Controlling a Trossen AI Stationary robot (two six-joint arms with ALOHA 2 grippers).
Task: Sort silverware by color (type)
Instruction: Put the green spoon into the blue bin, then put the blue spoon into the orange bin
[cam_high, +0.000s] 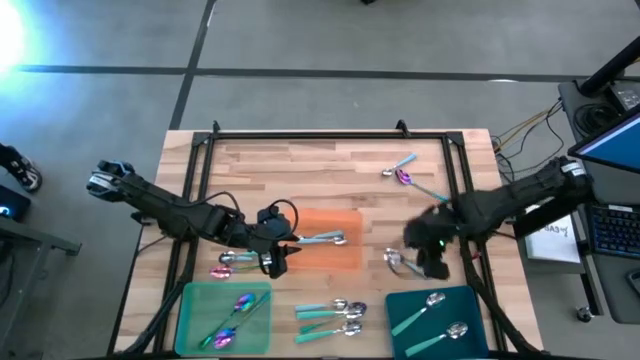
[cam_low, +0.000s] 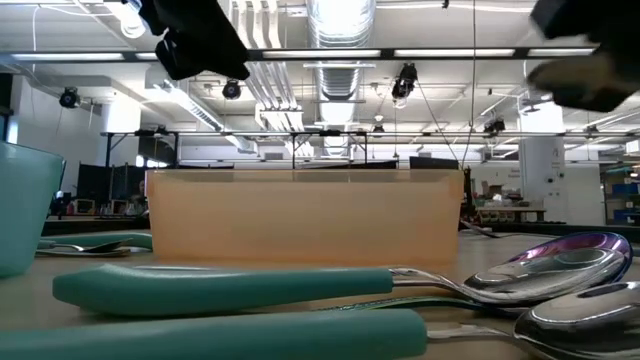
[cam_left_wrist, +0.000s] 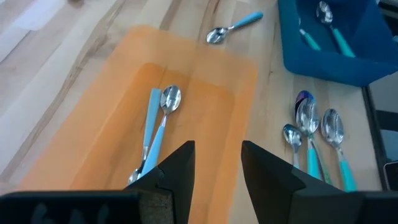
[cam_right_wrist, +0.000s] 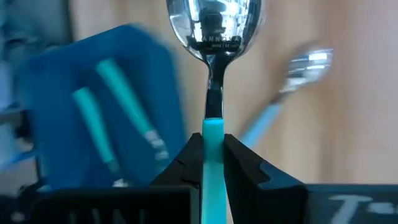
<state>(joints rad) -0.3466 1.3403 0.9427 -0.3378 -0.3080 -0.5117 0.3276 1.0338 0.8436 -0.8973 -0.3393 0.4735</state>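
My right gripper (cam_high: 425, 258) hovers near the table's right side, just beyond the teal tray (cam_high: 436, 340), and is shut on a teal-handled spoon (cam_right_wrist: 214, 74) with a silver bowl. My left gripper (cam_high: 277, 258) is open over the near-left end of the orange tray (cam_left_wrist: 242, 81), touching nothing. Two light-blue spoons (cam_left_wrist: 155, 121) lie flat in that tray. The teal tray holds two teal spoons (cam_high: 430, 312). The green tray (cam_high: 190, 325) holds iridescent spoons (cam_high: 235, 318). A light-blue spoon (cam_left_wrist: 233, 28) lies on the wood near my right gripper. My right gripper pinches the spoon's teal handle (cam_right_wrist: 212, 132) between its two fingers, close to where the handle meets the silver neck. The spoon sticks out ahead of the fingertips, in line with them, bowl (cam_right_wrist: 214, 25) foremost. It looks lifted clear of the table.
Several teal spoons (cam_high: 335, 315) lie loose between the green and teal trays. More spoons (cam_high: 232, 262) lie left of the orange tray, and others (cam_high: 402, 170) sit near the far right. A black frame (cam_high: 300, 135) borders the table. Bare wood shows across the far half.
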